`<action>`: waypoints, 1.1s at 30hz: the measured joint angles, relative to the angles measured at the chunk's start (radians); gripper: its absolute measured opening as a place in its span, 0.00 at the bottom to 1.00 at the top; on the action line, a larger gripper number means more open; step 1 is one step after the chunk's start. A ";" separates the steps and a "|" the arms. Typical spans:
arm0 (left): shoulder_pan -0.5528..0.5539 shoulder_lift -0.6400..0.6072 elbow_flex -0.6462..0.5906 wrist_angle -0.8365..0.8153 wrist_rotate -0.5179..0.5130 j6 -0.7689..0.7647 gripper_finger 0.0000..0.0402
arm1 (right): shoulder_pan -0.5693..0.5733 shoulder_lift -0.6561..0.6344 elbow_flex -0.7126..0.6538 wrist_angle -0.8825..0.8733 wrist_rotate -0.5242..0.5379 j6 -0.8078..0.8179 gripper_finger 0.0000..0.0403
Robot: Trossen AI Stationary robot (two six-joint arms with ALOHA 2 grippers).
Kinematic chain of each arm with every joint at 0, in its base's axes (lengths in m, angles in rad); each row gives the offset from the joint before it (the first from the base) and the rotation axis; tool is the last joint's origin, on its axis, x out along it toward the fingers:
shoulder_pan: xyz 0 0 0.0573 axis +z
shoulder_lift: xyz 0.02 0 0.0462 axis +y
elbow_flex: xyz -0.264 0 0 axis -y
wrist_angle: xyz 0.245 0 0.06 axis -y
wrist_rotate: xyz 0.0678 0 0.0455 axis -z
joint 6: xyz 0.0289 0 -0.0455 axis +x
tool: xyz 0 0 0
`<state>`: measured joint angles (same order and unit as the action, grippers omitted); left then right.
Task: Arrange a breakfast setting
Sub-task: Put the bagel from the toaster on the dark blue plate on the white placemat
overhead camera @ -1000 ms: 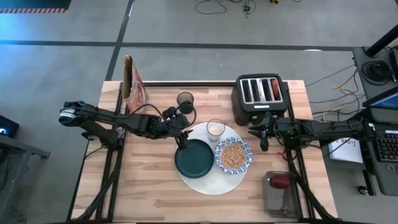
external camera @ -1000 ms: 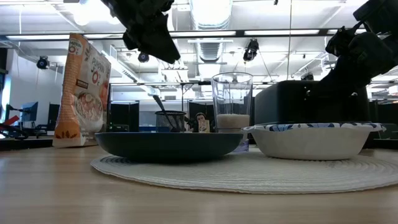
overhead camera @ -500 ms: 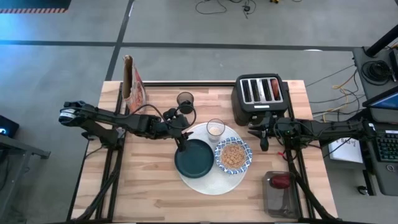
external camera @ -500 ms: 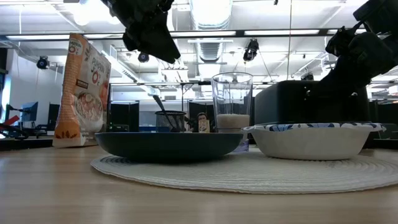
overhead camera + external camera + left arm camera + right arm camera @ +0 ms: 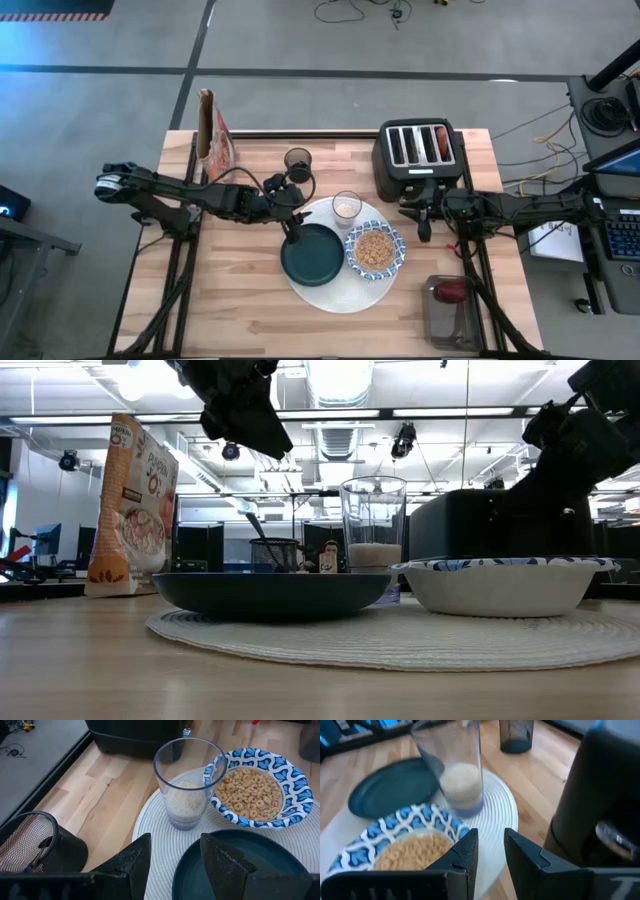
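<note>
A round white mat [image 5: 340, 292] holds a dark green plate [image 5: 312, 255], a blue-and-white bowl [image 5: 375, 250] of cereal rings and a clear glass [image 5: 347, 207] with white contents. My left gripper [image 5: 293, 229] hovers open and empty over the plate's far left rim [image 5: 200, 855], its fingers [image 5: 135, 862] clear of it. My right gripper [image 5: 425, 228] is open and empty just in front of the toaster, to the right of the bowl [image 5: 415, 845]. A red apple [image 5: 452, 291] lies in a clear container at the near right. A brown piece [image 5: 441, 143] sits in a toaster slot.
A black four-slot toaster [image 5: 418, 150] stands at the far right. A black mesh cup [image 5: 298, 160] with a thin handle leaning out of it [image 5: 258, 526] and a cereal bag [image 5: 213, 135] stand at the far left. Bare wood lies near left.
</note>
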<state>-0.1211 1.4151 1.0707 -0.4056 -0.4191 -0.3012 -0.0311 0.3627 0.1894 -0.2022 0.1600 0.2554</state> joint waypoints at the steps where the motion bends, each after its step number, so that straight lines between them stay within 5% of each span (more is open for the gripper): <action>1: 0.000 0.000 0.000 0.001 0.000 0.000 0.39 | 0.000 0.000 0.000 0.021 0.002 0.000 0.21; 15: 0.000 0.000 0.000 0.002 0.000 -0.007 0.39 | -0.002 0.007 0.000 0.310 0.009 0.034 0.20; 18: 0.000 0.000 0.000 0.002 0.000 -0.013 0.39 | -0.002 0.007 0.032 0.305 0.091 0.084 0.19; 24: 0.002 0.000 0.000 0.002 -0.007 -0.014 0.39 | -0.003 0.016 0.270 -0.135 0.361 0.110 0.22; 33: 0.002 0.000 0.000 -0.006 -0.009 -0.005 0.39 | -0.022 0.103 0.604 -0.787 0.548 0.516 0.43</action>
<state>-0.1196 1.4147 1.0710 -0.4118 -0.4282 -0.3060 -0.0527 0.4657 0.7933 -0.9894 0.7083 0.7715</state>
